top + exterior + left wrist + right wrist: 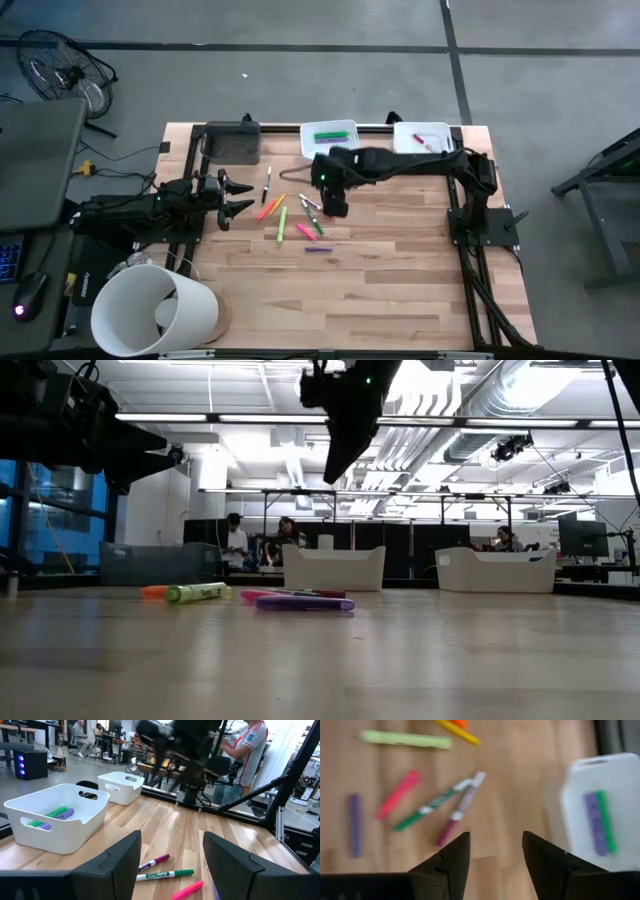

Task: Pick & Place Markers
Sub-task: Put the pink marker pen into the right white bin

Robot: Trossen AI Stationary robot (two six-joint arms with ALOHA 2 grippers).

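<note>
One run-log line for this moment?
right gripper: open, empty, above markers | left gripper: open, waiting table's left | white tray: holds green, purple markers

Legible text: "EXPO" on the green marker (165,875); print on the yellow-green marker (197,593) is too small to read.

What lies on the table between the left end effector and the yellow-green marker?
In the high view, a black marker and an orange marker lie between the left end effector and the yellow-green marker.
</note>
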